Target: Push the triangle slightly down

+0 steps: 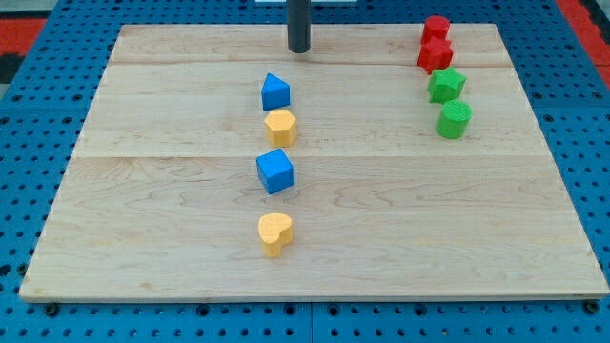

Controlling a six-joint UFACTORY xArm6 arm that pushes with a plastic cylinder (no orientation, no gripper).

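Cut off by the view's top, the dark rod is seen only in its lower part, and my tip [299, 50] is set on the wooden board [172, 248] near its top edge. No block is touched by it. The blue triangle [275, 91], the task's block, is found just at seven o'clock of my tip, a short gap being left between them. The yellow hexagon [280, 126] is pressed against its six o'clock side. Further at six o'clock the blue cube [275, 171] and then the yellow heart [274, 233] are placed, each apart. Well to three o'clock, four blocks are lined up on the board: a red cylinder [437, 28], a red block [435, 53] of unclear shape, a green star [446, 85] and a green cylinder [454, 119].
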